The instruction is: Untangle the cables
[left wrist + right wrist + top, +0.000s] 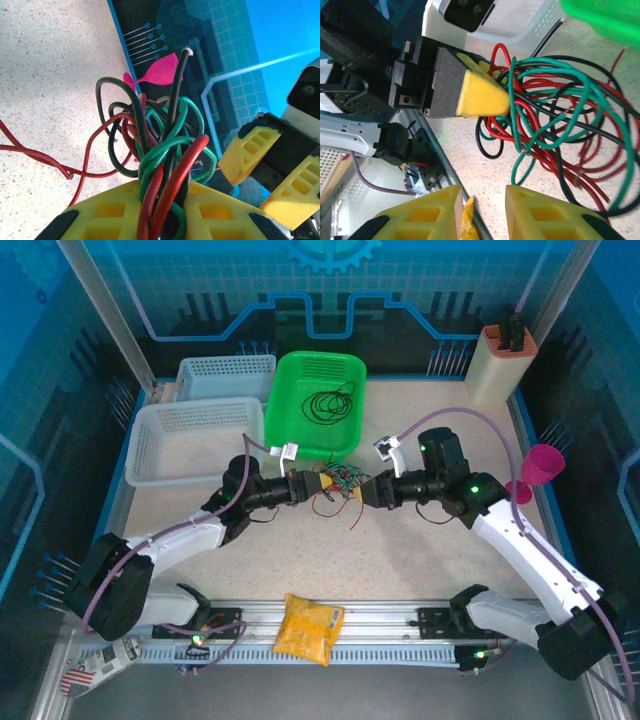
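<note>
a speckled beige tabletop (420, 550) filled the middle of the cell, edged by a thin blue border (120, 475). behind it stood a bright blue back wall (430, 285), printed with a pale grid, circuit-like lines and part of a gear emblem (330, 252). a slanted aluminium post (100, 310) rose at each back corner. the side walls (40, 440) were darker blue with dotted trace lines. a slotted aluminium rail (390, 625) ran along the near edge. the light was bright and even, whitening the tabletop in the left wrist view.
</note>
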Robot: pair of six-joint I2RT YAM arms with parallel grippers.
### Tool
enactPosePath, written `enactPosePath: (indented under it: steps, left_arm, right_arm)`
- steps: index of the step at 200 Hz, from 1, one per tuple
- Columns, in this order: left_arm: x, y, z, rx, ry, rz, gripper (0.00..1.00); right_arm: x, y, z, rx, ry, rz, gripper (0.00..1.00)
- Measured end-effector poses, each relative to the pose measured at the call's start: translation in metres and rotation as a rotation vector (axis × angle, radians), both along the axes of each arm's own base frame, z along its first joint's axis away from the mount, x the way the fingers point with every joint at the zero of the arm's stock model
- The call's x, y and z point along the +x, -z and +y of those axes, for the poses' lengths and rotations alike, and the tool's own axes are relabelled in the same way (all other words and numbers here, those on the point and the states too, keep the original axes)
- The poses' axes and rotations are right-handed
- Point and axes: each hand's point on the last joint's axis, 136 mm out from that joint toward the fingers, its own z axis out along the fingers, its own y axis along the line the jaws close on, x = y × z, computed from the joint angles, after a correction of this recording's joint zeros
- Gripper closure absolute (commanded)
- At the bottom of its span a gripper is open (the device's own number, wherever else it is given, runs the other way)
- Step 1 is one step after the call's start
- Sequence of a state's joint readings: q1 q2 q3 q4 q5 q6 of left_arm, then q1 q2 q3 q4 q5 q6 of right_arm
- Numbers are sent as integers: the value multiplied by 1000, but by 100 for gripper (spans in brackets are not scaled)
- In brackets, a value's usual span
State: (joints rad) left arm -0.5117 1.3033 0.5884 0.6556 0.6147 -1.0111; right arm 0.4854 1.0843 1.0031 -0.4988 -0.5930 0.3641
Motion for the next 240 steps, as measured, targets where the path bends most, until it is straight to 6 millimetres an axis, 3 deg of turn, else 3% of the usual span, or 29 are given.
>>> enactPosePath:
  steps: [32, 100, 178, 240]
  left_arm:
    - [-1, -3, 1, 2, 1, -16, 83]
    - [-2, -4, 1, 8, 3, -27, 89]
    - [-7, -26, 5, -8, -2, -139, 90]
    - [-11, -35, 13, 36, -27, -226, 93]
  right_arm:
    - [2, 10, 6, 12, 53, 95, 74]
    - [16, 9, -1, 17, 198, 173, 73]
    - [21, -4, -2, 43, 269, 228, 70]
    - [14, -22, 1, 74, 289, 211, 64]
